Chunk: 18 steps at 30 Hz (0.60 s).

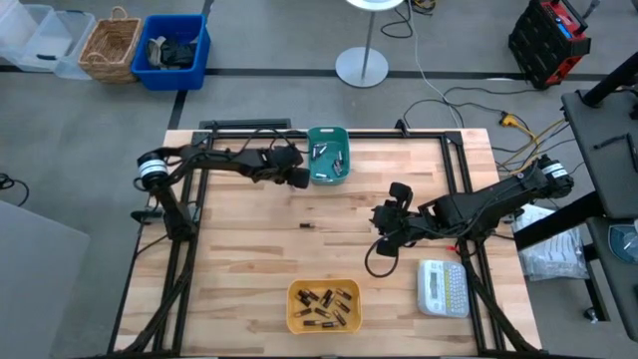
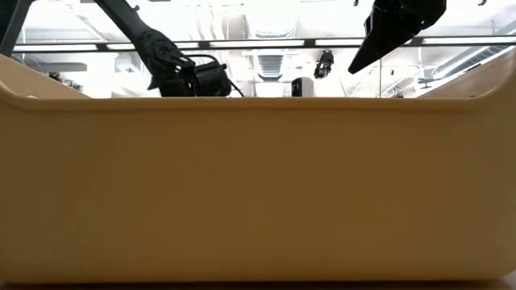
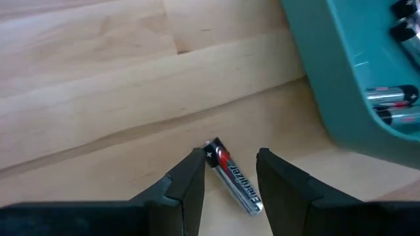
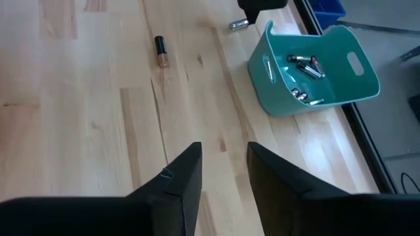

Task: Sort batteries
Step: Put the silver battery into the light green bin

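Closest to the low camera stands the yellow bin (image 2: 258, 185), its wall filling that view; from above, the same bin sits at the near edge of the desk (image 1: 249, 259) and holds roughly ten batteries (image 1: 324, 304) lying loose at mixed angles.

Task status: sorting appears well advanced but not finished. Two loose cells remain on the desk.
- A silver-and-black battery (image 3: 233, 176) lies flat on the wood just beside the teal bin (image 1: 328, 155), between the fingers of the left gripper (image 3: 230, 172).
- A dark battery with a brownish band (image 4: 161, 50) lies alone near the middle of the desk, well apart from both bins.

Containers:
- The teal bin stands at the far edge of the desk and holds several silvery cells (image 4: 303, 62) gathered on its floor.
- The yellow bin holds the darker cells with brownish bands.

Grippers:
- The left gripper is open, with its fingers straddling the silver-and-black battery; whether they touch it cannot be determined.
- The right gripper (image 4: 223, 172) is open and empty, hovering above bare wood right of centre, pointing toward the banded battery.

A white label maker (image 1: 442, 287) rests near the desk's right edge.
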{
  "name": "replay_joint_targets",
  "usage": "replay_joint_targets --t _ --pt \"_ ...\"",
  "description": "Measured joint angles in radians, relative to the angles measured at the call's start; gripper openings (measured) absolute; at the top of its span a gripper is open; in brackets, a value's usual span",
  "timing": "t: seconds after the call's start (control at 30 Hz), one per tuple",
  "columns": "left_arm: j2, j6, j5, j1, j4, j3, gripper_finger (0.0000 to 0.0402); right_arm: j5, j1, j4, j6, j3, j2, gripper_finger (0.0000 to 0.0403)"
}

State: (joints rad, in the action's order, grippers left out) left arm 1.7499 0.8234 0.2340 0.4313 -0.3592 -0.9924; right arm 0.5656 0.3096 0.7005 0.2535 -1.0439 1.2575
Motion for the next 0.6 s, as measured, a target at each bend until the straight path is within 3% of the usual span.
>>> replay_joint_targets --t 0.6 --pt "0.069 0.024 0.004 0.0 0.0 -0.002 0.0118 0.0 0.0 -0.001 -0.002 0.002 0.0 0.0118"
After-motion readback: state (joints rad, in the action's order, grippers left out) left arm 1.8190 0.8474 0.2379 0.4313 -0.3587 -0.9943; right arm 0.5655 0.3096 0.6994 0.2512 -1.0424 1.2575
